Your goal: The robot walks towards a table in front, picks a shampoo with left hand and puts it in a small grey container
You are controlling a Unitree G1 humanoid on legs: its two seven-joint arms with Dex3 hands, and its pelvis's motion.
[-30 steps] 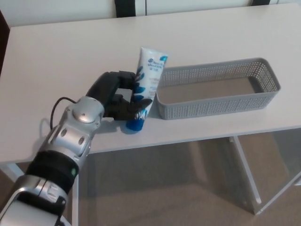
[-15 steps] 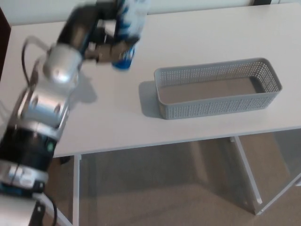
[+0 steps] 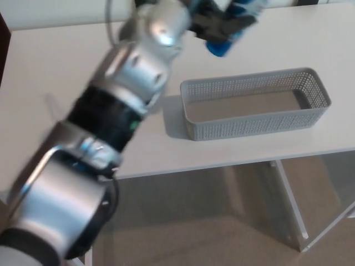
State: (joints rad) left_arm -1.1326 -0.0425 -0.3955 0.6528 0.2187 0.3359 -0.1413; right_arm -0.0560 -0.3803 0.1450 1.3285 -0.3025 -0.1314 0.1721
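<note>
Presently the shampoo tube (image 3: 218,47) is at the top centre of the frame, tilted with its blue cap lowest, held clear of the surface. The left hand (image 3: 213,22) has its black fingers closed around the tube's body. Motion blur obscures finer detail. Below and slightly right stands the grey perforated basket (image 3: 249,125), near the front edge of the white table (image 3: 44,66).
</note>
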